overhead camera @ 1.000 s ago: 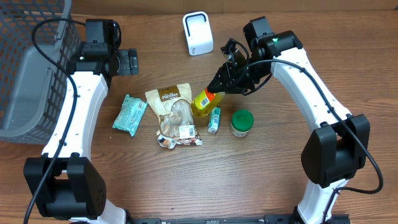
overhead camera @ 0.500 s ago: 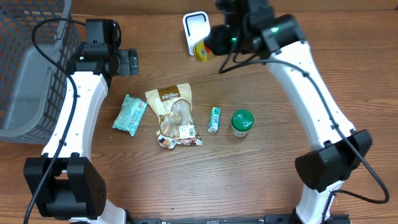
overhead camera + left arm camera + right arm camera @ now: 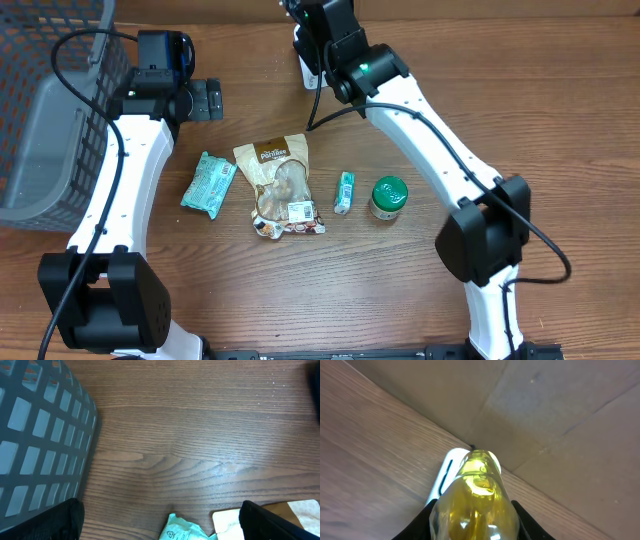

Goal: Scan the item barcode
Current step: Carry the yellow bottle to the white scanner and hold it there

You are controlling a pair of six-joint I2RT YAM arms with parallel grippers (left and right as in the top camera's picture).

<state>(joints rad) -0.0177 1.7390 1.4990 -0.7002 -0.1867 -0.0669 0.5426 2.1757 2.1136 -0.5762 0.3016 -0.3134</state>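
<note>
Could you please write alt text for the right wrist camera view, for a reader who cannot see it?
The right tool holds a yellow bottle, its end pointing at a white scanner on the wooden table. Behind the scanner is a plain brown surface.

White links with black joint housings are noted on left arm [image 3: 125, 175] and right arm [image 3: 440, 140]. Black cables [image 3: 55, 65] are looped alongside; a green light [image 3: 367, 68] is seen on the right.
</note>
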